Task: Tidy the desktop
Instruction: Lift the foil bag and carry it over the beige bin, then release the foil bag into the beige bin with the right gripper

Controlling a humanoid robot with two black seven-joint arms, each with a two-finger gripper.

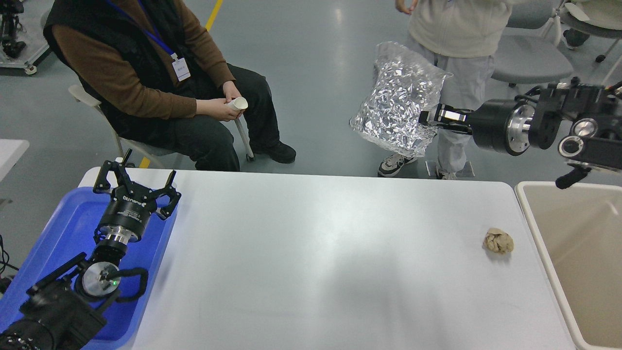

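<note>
Beyond the desktop [316, 257], the right gripper [430, 118] is clamping a silver foil bag [396, 99]; the left gripper [136, 184] is hovering spread over its left end.

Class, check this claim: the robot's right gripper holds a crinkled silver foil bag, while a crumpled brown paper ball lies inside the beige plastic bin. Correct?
Not quite. The head view shows the crumpled brown paper ball lying on the white desktop, beside the beige plastic bin. The right gripper does hold the crinkled silver foil bag.

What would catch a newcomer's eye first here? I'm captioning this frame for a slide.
Probably the crinkled silver foil bag, held up by the right hand beyond the desktop's far edge. Next, the lone crumpled brown paper ball near the beige bin, and the open left hand over the blue tray.
</note>
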